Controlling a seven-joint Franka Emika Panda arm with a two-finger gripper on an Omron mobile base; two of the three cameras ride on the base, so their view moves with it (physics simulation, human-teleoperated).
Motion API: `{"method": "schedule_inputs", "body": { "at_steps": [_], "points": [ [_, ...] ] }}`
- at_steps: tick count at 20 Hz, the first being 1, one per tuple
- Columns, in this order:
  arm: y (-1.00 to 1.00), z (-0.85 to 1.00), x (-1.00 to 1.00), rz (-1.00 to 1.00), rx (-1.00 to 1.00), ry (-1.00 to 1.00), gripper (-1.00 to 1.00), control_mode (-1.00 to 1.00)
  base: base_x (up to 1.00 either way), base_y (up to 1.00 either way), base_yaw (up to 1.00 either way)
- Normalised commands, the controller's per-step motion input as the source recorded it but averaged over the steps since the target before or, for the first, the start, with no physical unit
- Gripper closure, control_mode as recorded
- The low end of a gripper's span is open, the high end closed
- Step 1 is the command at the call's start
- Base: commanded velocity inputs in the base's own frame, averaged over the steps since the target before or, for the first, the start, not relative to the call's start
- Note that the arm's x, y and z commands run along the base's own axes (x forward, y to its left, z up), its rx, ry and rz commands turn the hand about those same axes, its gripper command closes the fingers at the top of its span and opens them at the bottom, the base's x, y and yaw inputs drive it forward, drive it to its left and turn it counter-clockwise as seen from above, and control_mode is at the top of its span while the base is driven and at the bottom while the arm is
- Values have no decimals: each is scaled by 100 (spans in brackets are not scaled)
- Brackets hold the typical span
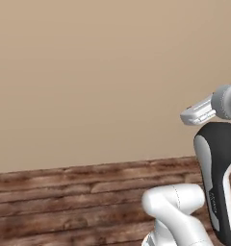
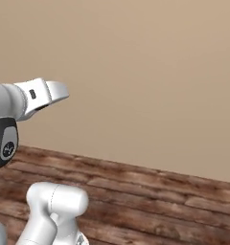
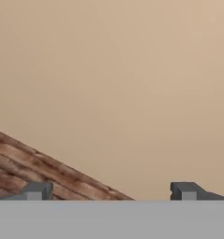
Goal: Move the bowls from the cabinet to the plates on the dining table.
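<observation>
Nearest the lens in the hand view are my two dark fingertips [image 3: 38,190], one at the lower left and one at the lower right, standing far apart with only wall and floor showing between them. My hand [image 3: 111,191] is released, spread wide, and grasping nothing.

Beyond the fingertips lies a strip of dark brown wooden plank floor [image 3: 34,168], which cuts across the lower left corner at a slant because my hand is rolled. Above it rises a plain beige wall [image 3: 132,84].

In the left base view my white arm [image 1: 177,211] bends up from the lower right, with a black-sided link [image 1: 218,163] standing upright beside it. The pale wrist end juts leftward from the right edge, held up in front of the wall and well above the floor. In the right base view the same wrist end reaches rightward from the left edge, again raised in front of the wall, with the white elbow joint low beneath it.

From both base cameras the plank floor meets the beige wall in a straight line. I face that bare wall; I cannot tell where the bowls, the cabinet, the plates or the table are.
</observation>
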Motion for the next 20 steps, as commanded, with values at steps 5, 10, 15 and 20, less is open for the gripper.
{"method": "schedule_inputs", "body": {
  "at_steps": [5, 10, 15, 20],
  "points": [
    [0, 0, 0, 0, 0, 0, -100, 100, -18, 6, 50],
    [0, 0, 0, 0, 0, 0, -100, 100, -12, 21, 49],
    [0, 0, 0, 0, 0, 0, -100, 100, -10, 24, 48],
    [0, 0, 0, 0, 0, 0, -100, 100, -10, 27, 46]
  ]
}}
